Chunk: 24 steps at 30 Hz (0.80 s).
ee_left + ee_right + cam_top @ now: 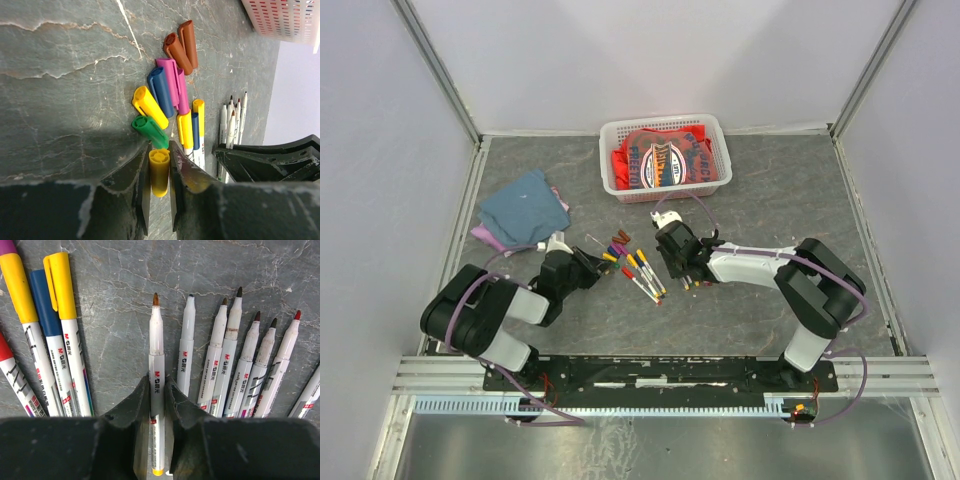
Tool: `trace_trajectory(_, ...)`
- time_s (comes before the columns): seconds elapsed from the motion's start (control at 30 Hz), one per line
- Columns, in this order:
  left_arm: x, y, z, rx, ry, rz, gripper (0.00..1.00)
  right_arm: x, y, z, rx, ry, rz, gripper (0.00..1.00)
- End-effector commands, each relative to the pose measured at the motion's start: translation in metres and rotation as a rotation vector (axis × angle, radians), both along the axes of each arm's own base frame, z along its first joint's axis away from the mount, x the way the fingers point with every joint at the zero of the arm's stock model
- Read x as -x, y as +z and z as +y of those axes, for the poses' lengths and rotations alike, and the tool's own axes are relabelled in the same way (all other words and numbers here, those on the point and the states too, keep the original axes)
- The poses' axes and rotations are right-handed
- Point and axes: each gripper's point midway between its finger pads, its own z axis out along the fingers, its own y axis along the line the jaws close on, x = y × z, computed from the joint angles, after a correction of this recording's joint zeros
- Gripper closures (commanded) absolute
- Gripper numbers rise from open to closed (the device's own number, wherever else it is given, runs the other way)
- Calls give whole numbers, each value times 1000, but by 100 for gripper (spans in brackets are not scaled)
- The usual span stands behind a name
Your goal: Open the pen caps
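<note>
A yellow pen cap (159, 170) is pinched end-on between the jaws of my left gripper (159, 165), just above the table. Ahead of it lie loose pen caps: green (150, 131), yellow (149, 106), blue (160, 90), pink (170, 80) and two brown (177, 47). My right gripper (157, 385) straddles an uncapped white pen (156, 350) with an orange-brown tip, its jaws a hair off the barrel. Several uncapped pens (230, 360) lie to its right, capped pens (60, 315) to its left. From above, my left gripper (588, 268) and right gripper (688, 278) flank the capped pens (642, 275).
A white basket (663, 122) with red cloth inside stands at the back centre. Folded blue cloth (525, 208) lies at the back left. Metal-framed walls close in the table on the left, right and back.
</note>
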Motion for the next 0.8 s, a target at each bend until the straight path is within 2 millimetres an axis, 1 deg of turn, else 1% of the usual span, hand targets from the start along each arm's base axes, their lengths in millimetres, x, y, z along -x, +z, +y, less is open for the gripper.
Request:
trace_trajectory(0.0, 1, 10, 2, 29, 24, -32, 74, -12, 7, 4, -3, -19, -33, 77)
trace_trajectory(0.1, 3, 14, 5, 35, 34, -44, 72, -14, 4, 7, 0, -20, -29, 75)
trace_trajectory(0.2, 5, 16, 11, 8, 47, -48, 66, -14, 1, 7, 6, -29, -21, 74)
trace_trajectory(0.27, 6, 17, 12, 0, 48, -50, 64, -14, 1, 5, 9, -38, -26, 73)
trace_trajectory(0.47, 7, 15, 11, -11, 37, -44, 63, -17, 15, -2, 13, -50, -70, 71)
trace_trajectory(0.77, 10, 9, 12, -14, 44, -28, 62, -17, 23, -4, 13, -44, -89, 69)
